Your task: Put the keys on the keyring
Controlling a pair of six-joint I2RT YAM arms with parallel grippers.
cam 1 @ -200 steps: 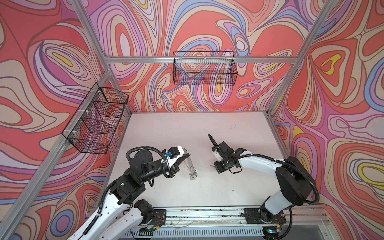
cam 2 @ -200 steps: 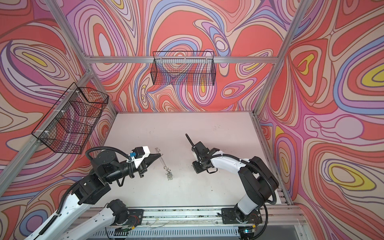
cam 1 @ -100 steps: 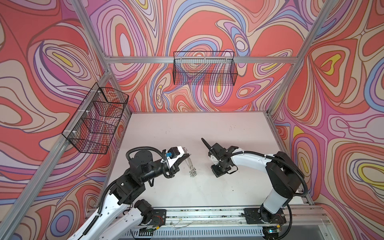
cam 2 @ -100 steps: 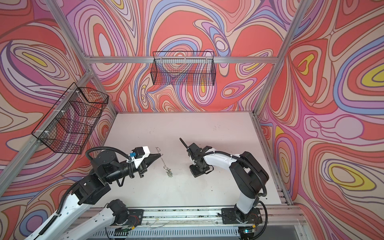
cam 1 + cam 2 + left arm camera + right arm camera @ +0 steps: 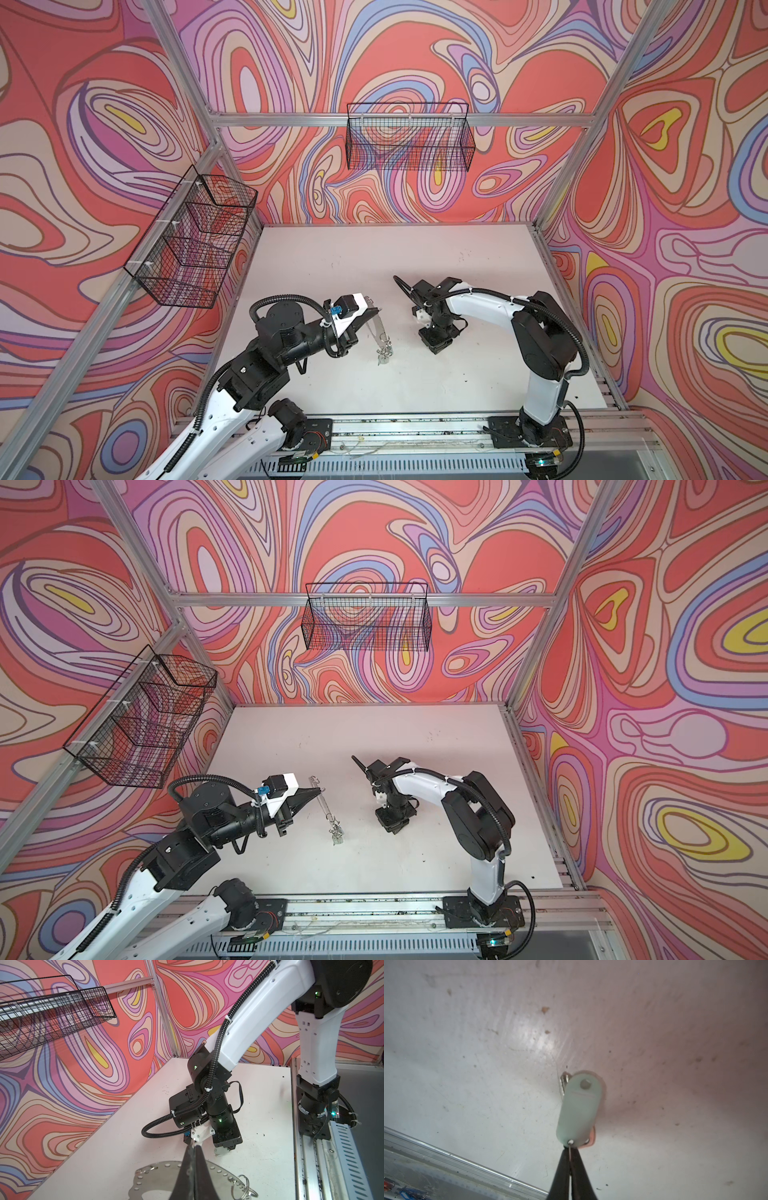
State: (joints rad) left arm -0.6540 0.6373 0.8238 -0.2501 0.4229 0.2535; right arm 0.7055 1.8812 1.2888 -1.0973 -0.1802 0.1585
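Note:
The keyring (image 5: 158,1178), a flat shiny metal plate with holes along its rim, hangs edge-on in both top views (image 5: 380,332) (image 5: 326,808). My left gripper (image 5: 376,309) (image 5: 322,789) (image 5: 194,1146) is shut on its upper rim. Small wire rings (image 5: 242,1186) dangle at its lower end (image 5: 384,356). My right gripper (image 5: 570,1145) (image 5: 434,351) (image 5: 392,831) points down at the table, right of the keyring and apart from it. It is shut on the thin wire of one of the keys, with a pale greenish tag (image 5: 579,1109) and a silvery blade (image 5: 563,1084) behind it. An orange tag (image 5: 592,1139) peeks out behind.
The white table (image 5: 478,374) has walls on three sides. Black wire baskets hang on the back wall (image 5: 409,141) and the left wall (image 5: 191,245). A metal rail (image 5: 415,428) carrying both arm bases runs along the front edge.
My right gripper has shifted a little toward the front edge and turned, low over the table, its elbow swinging inward. The left gripper and keyring have stayed put.

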